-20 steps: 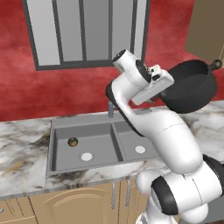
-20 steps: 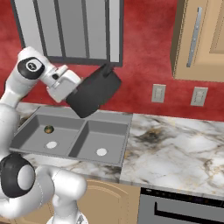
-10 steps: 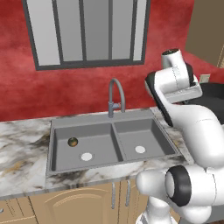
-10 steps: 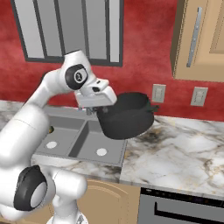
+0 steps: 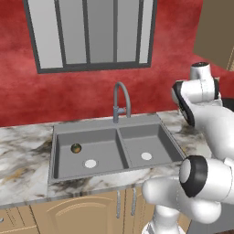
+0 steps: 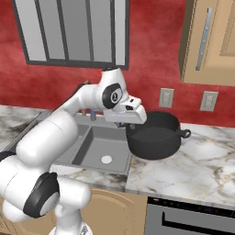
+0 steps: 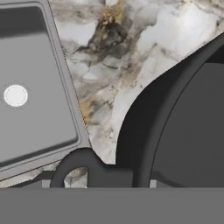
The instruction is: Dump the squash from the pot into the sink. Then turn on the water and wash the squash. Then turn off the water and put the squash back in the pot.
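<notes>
The squash, a small dark green and orange ball, lies in the left basin of the grey sink, beside its white drain. The black pot stands upright on or just above the marble counter right of the sink; I cannot tell if it touches. My gripper is shut on the pot's left handle. In the hand view the pot curves up the right side. Its loop handle sits at the bottom, at my gripper. The sink is at the left.
A grey gooseneck faucet rises behind the divider between the basins. Marble counter stretches right of the pot. Two wall outlets and a wooden upper cabinet are behind it. An oven front sits below the counter.
The arm has swung right and down from above the sink. The pot, tilted and high before, now sits upright and low over the counter right of the sink. The squash has not moved.
</notes>
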